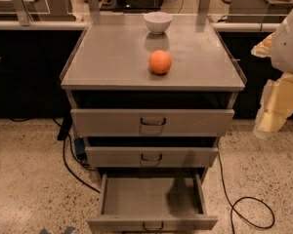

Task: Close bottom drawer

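The grey metal cabinet [112, 57] has three drawers. The bottom drawer [136, 199] is pulled far out toward me, its shallow tray empty, and its small dark loop handle [153, 226] sits at the frame's lower edge. The middle drawer [151, 156] and top drawer [152, 122] stick out only a little. My arm comes in at the right edge, white above and cream below. The gripper [269, 123] hangs to the right of the cabinet, higher than the top drawer and apart from all the drawers.
An orange ball [160, 62] and a white bowl [157, 22] stand on the cabinet top. Black cables [249, 213] lie on the speckled floor on both sides of the cabinet. Dark counters run behind it.
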Robot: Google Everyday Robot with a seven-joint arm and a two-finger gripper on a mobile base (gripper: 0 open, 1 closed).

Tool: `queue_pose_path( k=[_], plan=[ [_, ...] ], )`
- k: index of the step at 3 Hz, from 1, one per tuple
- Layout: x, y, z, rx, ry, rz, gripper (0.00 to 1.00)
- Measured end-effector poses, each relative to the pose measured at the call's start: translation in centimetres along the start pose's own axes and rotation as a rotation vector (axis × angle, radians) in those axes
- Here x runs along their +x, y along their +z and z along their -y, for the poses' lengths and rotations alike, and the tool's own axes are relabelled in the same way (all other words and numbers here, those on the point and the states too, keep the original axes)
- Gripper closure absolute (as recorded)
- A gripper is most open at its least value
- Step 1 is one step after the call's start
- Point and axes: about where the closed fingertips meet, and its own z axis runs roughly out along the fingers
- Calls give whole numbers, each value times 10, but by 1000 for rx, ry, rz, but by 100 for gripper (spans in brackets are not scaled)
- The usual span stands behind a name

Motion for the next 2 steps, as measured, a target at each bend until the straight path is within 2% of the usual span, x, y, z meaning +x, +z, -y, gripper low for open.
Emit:
queue_pose_path(
  k=[1,2],
  plan=[
    [-3,0,-2,14,-6,3,0],
    [-5,14,-24,36,56,40,0]
  ],
)
